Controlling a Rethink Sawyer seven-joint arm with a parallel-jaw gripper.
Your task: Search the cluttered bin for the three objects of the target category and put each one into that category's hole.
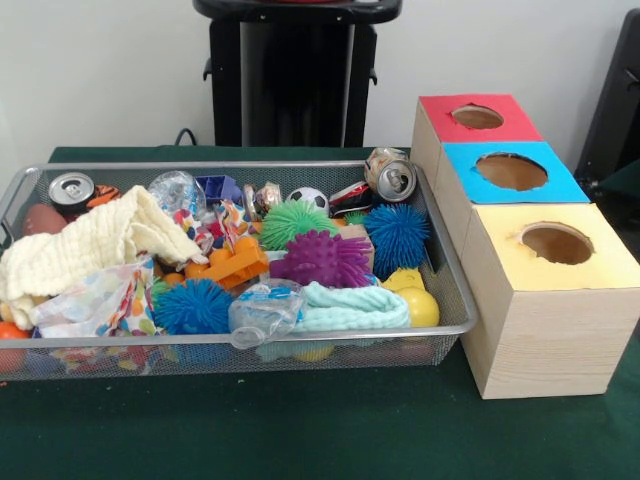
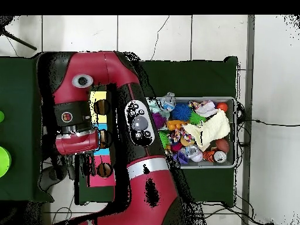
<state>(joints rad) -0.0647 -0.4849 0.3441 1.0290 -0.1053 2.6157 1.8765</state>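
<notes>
Nearest the front camera, the wire-mesh bin (image 1: 240,335) sits on the green table (image 1: 300,430), heaped so full that much lies buried. At its front rim, a crushed clear plastic bottle (image 1: 265,310) lies beside a mint knitted cloth (image 1: 350,308) and a blue spiky ball (image 1: 192,306). Behind them sit a purple spiky ball (image 1: 320,260) and a cream towel (image 1: 95,245). Farther back, two dented cans (image 1: 390,175) show. Three wooden boxes (image 1: 545,300) stand beside the bin, holes on top. From overhead, the red arm (image 2: 117,117) covers the boxes and the bin's edge; the gripper is at the arm's end, but its jaws are anyone's guess.
</notes>
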